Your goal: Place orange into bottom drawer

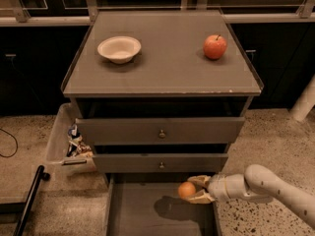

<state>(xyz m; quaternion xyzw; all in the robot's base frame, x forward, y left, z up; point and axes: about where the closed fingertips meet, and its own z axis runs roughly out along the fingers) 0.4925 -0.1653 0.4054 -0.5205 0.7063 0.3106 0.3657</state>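
The orange (186, 190) is small, round and plain. It sits between the fingers of my gripper (194, 190), which is shut on it. The arm reaches in from the lower right. The gripper holds the orange just above the right side of the bottom drawer (142, 211), which is pulled out and shows a flat gray floor. A shadow of the orange lies on that floor.
A gray cabinet top (162, 68) holds a white bowl (119, 48) and a red-orange apple (215, 46). Two upper drawers with brass knobs (161, 133) are slightly pulled out. A clear bin of items (69, 142) stands on the left. A black pole (29, 200) lies at lower left.
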